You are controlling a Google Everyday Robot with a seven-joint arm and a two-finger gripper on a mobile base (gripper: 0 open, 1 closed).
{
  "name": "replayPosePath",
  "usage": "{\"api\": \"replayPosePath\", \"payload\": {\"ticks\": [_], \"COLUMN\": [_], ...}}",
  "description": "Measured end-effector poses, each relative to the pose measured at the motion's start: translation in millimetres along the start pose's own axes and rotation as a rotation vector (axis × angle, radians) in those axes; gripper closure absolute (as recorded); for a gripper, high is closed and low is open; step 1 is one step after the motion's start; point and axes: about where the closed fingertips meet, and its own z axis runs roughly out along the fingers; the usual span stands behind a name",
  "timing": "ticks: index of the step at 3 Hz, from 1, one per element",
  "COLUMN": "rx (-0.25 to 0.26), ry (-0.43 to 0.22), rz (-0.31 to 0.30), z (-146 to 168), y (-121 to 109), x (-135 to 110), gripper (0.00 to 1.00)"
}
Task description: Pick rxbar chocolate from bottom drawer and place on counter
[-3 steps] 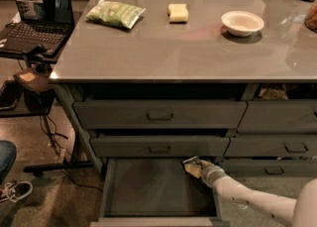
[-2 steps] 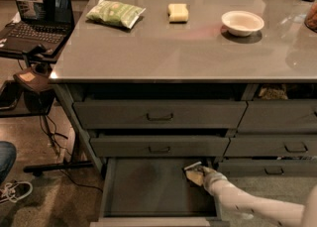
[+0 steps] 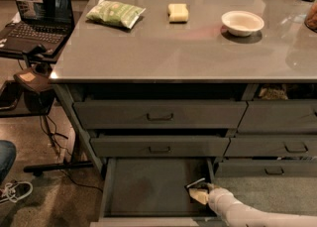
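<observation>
The bottom drawer (image 3: 148, 187) is pulled open under the grey counter (image 3: 188, 47), and its dark floor is bare on the left. My gripper (image 3: 198, 194) reaches into the drawer's right front corner on a white arm that comes in from the lower right. A small dark flat piece with a pale edge, likely the rxbar chocolate (image 3: 195, 185), lies right at the gripper's tip. I cannot tell whether it is held or only touched.
On the counter lie a green snack bag (image 3: 115, 13), a pale yellow block (image 3: 178, 12) and a white bowl (image 3: 242, 22). A side stand with a laptop (image 3: 38, 8) is at the left. Two handled drawers (image 3: 159, 116) sit above the open one. A person's shoe (image 3: 15, 191) is at the lower left.
My gripper has moved from the drawer's back right toward its front right corner, lower in the view. The items on the counter have not moved.
</observation>
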Motion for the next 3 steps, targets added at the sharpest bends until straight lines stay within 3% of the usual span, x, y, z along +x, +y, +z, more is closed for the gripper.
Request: {"api": "replayPosePath", "payload": {"ticks": [1,2,3], "rx": [-0.023,-0.019,-0.005], "ry": [-0.011,-0.109,-0.181], "rz": [-0.04,-0.132,-0.164], "z": [-8.7,-52.0,-117.9], "y": [12.5,38.2,72.8], "x": [-9.2,-55.8,-90.3], "gripper": [1.0,1.0,1.0]}}
